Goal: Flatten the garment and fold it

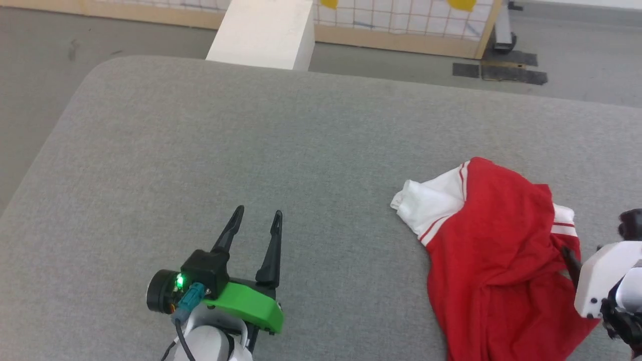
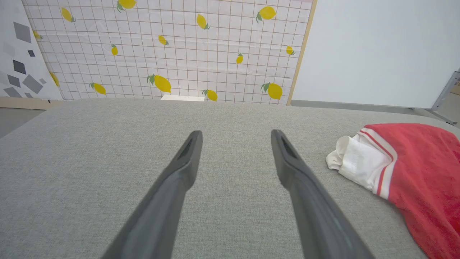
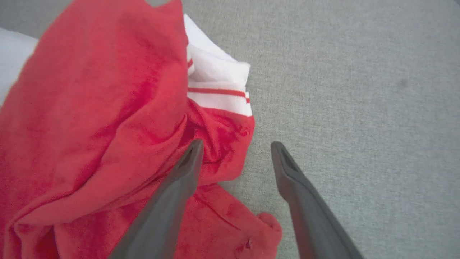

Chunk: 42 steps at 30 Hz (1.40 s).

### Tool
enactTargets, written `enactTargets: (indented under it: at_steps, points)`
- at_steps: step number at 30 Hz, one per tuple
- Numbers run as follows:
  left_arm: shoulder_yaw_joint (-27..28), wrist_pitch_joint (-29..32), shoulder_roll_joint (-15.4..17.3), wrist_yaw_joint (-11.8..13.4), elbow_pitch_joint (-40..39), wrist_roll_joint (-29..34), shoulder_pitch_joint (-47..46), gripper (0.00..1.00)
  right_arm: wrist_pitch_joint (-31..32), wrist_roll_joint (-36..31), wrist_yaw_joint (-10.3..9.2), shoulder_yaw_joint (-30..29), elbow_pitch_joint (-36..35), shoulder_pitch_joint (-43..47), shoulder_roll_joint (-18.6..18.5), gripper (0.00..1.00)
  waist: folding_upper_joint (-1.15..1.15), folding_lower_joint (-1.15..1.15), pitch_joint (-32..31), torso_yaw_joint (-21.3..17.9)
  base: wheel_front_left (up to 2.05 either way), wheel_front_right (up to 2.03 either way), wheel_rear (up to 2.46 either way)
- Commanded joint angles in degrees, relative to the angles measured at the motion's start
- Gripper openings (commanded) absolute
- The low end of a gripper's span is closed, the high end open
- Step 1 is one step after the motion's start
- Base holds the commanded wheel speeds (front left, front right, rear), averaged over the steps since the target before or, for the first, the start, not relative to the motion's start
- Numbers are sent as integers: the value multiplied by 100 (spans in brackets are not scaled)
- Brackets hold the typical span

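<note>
The garment [image 1: 491, 250], a red shirt with white sleeves and red-white striped trim, lies crumpled at the right of the grey padded table [image 1: 251, 150]. It also shows at the right of the left wrist view [image 2: 413, 162], and in the right wrist view [image 3: 90, 118] it covers the left half. My right gripper [image 3: 237, 149] hangs open over the garment's right edge, its left finger [image 3: 179, 180] above red cloth, its right finger above bare table, nothing gripped. Far to the garment's left, my left gripper [image 1: 257, 216] stands open and empty over bare table, as its own wrist view [image 2: 236, 138] shows.
A pale block [image 1: 263, 32] stands beyond the table's far edge. Behind it is a lemon-print grid panel [image 2: 172, 50] in a wooden frame. Grey floor surrounds the table, with dark tape patches [image 1: 501, 70] at the back right.
</note>
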Motion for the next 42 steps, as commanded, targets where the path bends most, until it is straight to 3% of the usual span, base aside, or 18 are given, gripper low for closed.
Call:
enactTargets:
  at_steps: [1,11,17,21,23,32,36,41,42]
  points:
    - [25,-21,-10,-45,9,21,44,100,-331,-118,-9,-135,-100,7,143,100,0,0,-53,-75,0,0,0]
    - [-41,-21,-10,-142,117,-136,48,100,-3147,-354,-9,400,-1012,404,459,100,0,0,-32,-342,0,0,0]
    - [-237,3,-10,-244,566,-164,-309,100,-4027,-715,-9,436,-1365,863,871,100,0,0,121,-518,0,0,0]
    - [-528,626,-10,-332,1005,-170,-932,100,-4158,-844,-9,324,-1516,1035,1104,100,0,0,296,-602,0,0,0]
    - [-1243,2317,-10,-470,1344,-594,-2144,100,-4123,-1076,-9,363,-1650,1067,1212,100,0,0,626,-781,0,0,0]
    - [-1909,4302,-2,-492,1904,-1349,-3604,100,-4136,-1201,-9,448,-1729,873,1255,100,0,0,1125,-1136,0,0,0]
    - [-2103,4681,22,-493,2104,-1696,-3909,100,-4180,-1210,-9,451,-1648,830,1263,100,0,0,1270,-1250,0,0,0]
    - [-2270,4737,32,-493,2446,-1838,-4068,100,-4259,-1149,-9,480,-1514,773,1265,100,0,0,1358,-1317,0,0,0]
    - [-2339,4760,31,-493,2504,-1902,-4072,96,-4276,-1138,-9,488,-1483,761,1266,100,0,0,1367,-1324,0,0,0]
